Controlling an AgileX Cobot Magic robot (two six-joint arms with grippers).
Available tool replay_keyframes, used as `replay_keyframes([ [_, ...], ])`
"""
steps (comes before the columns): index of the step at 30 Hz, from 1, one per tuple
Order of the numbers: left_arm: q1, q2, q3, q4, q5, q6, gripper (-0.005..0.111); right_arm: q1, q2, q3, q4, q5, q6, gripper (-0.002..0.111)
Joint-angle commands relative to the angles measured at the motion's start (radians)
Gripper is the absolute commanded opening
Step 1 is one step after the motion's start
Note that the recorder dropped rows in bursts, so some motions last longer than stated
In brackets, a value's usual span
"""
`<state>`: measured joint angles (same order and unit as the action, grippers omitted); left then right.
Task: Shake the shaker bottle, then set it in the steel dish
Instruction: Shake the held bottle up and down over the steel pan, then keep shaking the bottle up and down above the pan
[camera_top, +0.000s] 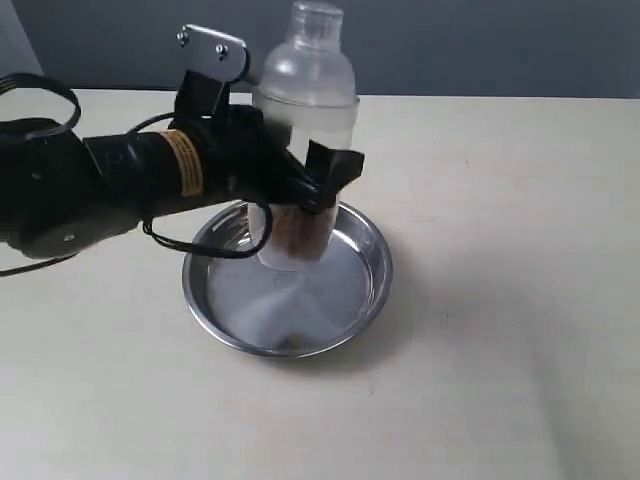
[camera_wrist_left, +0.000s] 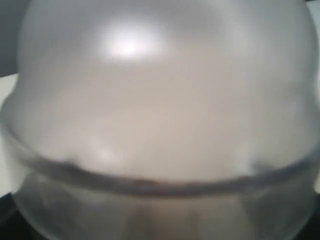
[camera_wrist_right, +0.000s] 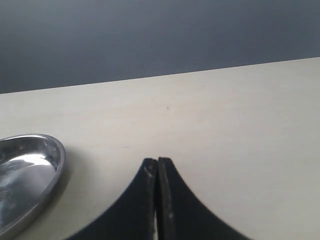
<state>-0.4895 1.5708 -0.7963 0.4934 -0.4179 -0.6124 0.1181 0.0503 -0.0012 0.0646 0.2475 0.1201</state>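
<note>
One bottle (camera_top: 305, 95) clamped in your left gripper (camera_top: 300, 188): clear, domed, brown granules at bottom | dish (camera_top: 250, 312) under it | right gripper (camera_wrist_right: 157, 164) closed, empty.

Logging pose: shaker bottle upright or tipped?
Shaker bottle near upright: cap on top, granules settled at its base, left gripper clamped around its middle above the steel dish. Base touching the dish: cannot tell.

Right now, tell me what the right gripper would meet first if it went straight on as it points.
The way looks free: ahead of the right gripper lies only bare table, then a dark wall. The steel dish sits off that line. Depth is unclear.
</note>
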Motion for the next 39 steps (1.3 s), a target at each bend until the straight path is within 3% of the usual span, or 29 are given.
replay_keyframes([
  [1,-0.003,-0.133,-0.113,-0.004,-0.071,0.075,0.000,0.001,0.002,0.001,-0.002,-0.014,-0.004,-0.001],
  [4,-0.014,-0.081,-0.059,-0.014,0.100,0.033,0.000,0.001,0.002,0.001,-0.002,-0.014,-0.004,-0.001],
  [7,-0.020,0.040,0.040,-0.065,0.020,0.018,0.000,0.001,0.002,0.001,-0.002,-0.014,-0.004,-0.001],
  [10,-0.020,-0.080,-0.033,-0.033,-0.057,0.018,0.000,0.001,0.002,0.001,-0.002,-0.010,-0.004,-0.001],
  [13,-0.020,-0.184,-0.133,0.004,0.026,0.069,0.000,0.001,0.002,0.001,-0.002,-0.012,-0.004,-0.001],
  [15,-0.022,-0.144,-0.073,-0.064,0.093,0.056,0.000,0.001,0.002,0.001,-0.002,-0.012,-0.004,-0.001],
  [19,-0.008,0.024,0.025,-0.130,0.031,0.043,0.000,0.001,0.002,0.001,-0.002,-0.012,-0.004,-0.001],
  [22,-0.008,-0.089,-0.034,-0.091,-0.055,0.052,0.000,0.001,0.002,0.001,-0.002,-0.012,-0.004,-0.001],
  [24,-0.008,-0.150,-0.084,-0.056,-0.031,0.056,0.000,0.001,0.002,0.001,-0.002,-0.012,-0.004,-0.001],
  [28,-0.016,-0.041,0.013,-0.080,0.045,0.045,0.000,0.001,0.002,0.001,-0.002,-0.012,-0.004,-0.001],
  [30,-0.014,-0.005,0.036,-0.103,-0.047,0.045,0.000,0.001,0.002,0.001,-0.002,-0.012,-0.004,-0.001],
  [33,-0.012,-0.119,-0.032,-0.073,-0.126,0.061,0.000,0.001,0.002,0.001,-0.002,-0.012,-0.004,-0.001],
  [34,-0.012,-0.166,-0.068,-0.065,-0.073,0.082,0.000,0.001,0.002,0.001,-0.002,-0.012,-0.004,-0.001],
  [37,-0.012,-0.107,-0.004,-0.075,0.003,0.073,0.000,0.001,0.002,0.001,-0.002,-0.012,-0.004,-0.001],
  [39,-0.007,-0.008,0.058,-0.127,-0.034,0.073,0.000,0.001,0.002,0.001,-0.002,-0.012,-0.004,-0.001],
])
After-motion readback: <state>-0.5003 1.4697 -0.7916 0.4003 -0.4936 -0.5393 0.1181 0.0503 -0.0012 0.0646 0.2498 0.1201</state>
